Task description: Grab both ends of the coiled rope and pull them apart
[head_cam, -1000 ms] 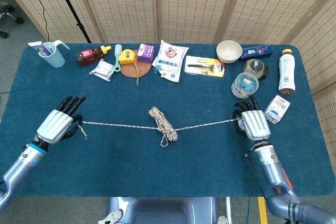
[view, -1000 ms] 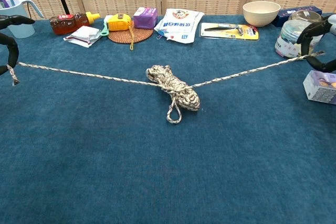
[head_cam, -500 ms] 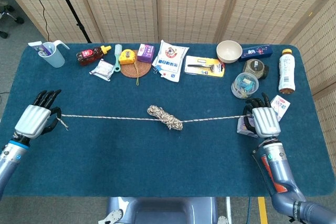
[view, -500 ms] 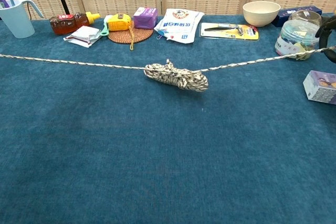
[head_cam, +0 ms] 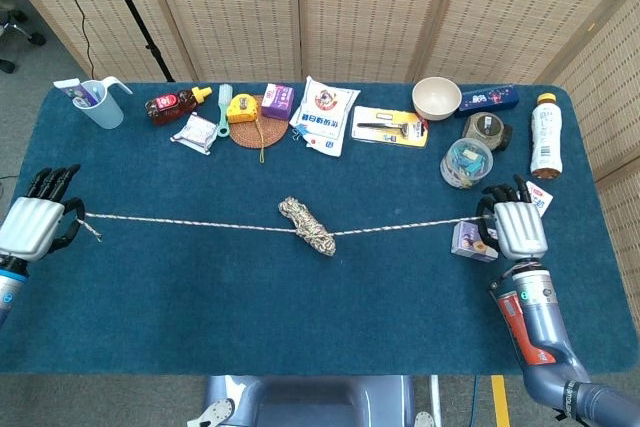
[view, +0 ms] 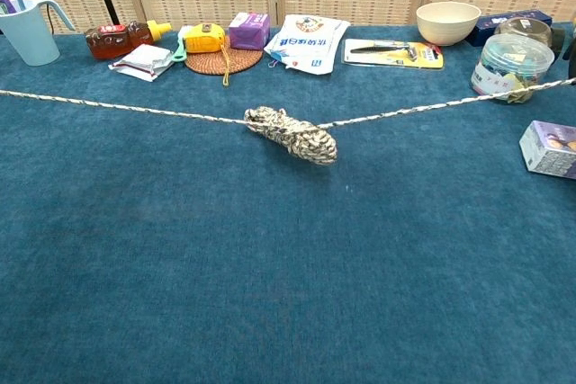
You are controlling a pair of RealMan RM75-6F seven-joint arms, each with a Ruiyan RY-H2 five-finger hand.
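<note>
**Holding rope ends apart, coil at table centre**

Head view: left hand (head_cam: pixel 33 225) sits at the far left edge of the blue table (head_cam: pixel 200 297), fingers closed around one end of the rope (head_cam: pixel 190 220); a short tail pokes out past the fingers. Right hand (head_cam: pixel 518 228) is near the right edge, fingers clamped on the other end. Rope runs nearly straight between the two hands, with a slight sag. Coiled bundle (head_cam: pixel 308 226) lies at about mid-span, tilted, resting on the cloth. Small purple box (head_cam: pixel 468 241) is just beside the right hand, on its inner side. Along the far edge: blue cup (head_cam: pixel 99 103), sauce bottle (head_cam: pixel 176 103), yellow tape measure (head_cam: pixel 241 107) on a woven coaster, white pouch (head_cam: pixel 327 113), beige bowl (head_cam: pixel 436 98), clear tub (head_cam: pixel 465 163), drink bottle (head_cam: pixel 545 135).

Chest view: only part of the right hand is visible, at the right edge; rope leaves frame on both sides. Left strand (view: pixel 126 107) and right strand (view: pixel 441 107) both rise away from the coiled bundle (view: pixel 291 133), which lies on the table (view: pixel 270 294). Right strand passes in front of the clear tub (view: pixel 510 65). Purple box (view: pixel 549 147) sits at the right edge, below the strand.
</note>
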